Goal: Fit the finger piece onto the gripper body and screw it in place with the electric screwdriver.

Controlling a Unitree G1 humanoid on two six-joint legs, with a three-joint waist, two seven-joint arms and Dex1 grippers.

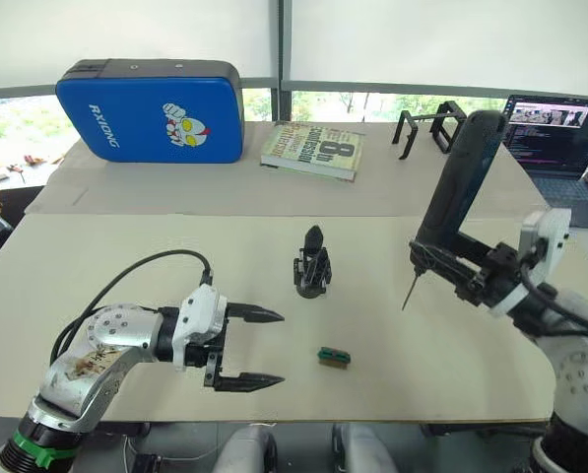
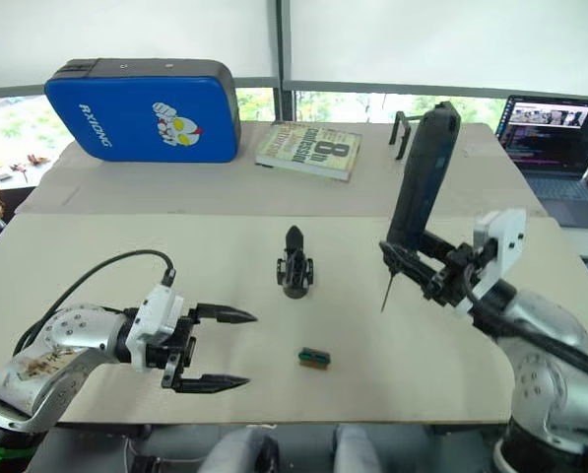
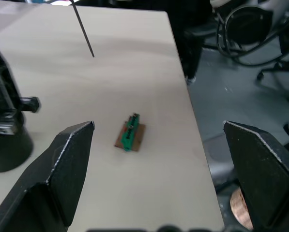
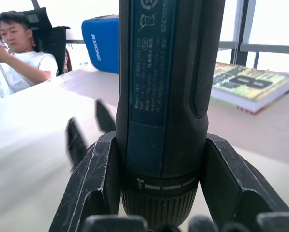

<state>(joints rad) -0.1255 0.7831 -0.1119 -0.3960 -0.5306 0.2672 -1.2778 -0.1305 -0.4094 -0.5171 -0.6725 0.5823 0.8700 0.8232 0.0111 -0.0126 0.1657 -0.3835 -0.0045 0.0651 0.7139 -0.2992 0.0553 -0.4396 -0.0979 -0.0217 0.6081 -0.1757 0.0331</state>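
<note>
Black and upright, the body [image 1: 312, 264] stood mid-counter [image 1: 126, 246]. Our right claw [image 4: 159, 188] clamped the screwdriver [image 1: 458, 187], bit angled down beside the body, ready for driving; our left claw [image 1: 251, 347] hung apart near a green part [image 1: 333, 357].

Blue pad [image 1: 151, 110] (cartoon print), black gripper body [image 1: 312, 263], green part [image 1: 333, 357].

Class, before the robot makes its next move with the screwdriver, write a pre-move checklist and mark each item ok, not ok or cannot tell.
1. Right gripper clamped on the electric screwdriver: ok.
2. Bit pointing down, clear of the table: ok.
3. Gripper body upright on the table: ok.
4. Finger piece seated on the body: cannot tell.
5. Left gripper open, holding nothing: ok.
6. Bit lined up over the body: not ok, it hangs off to the side.
</note>
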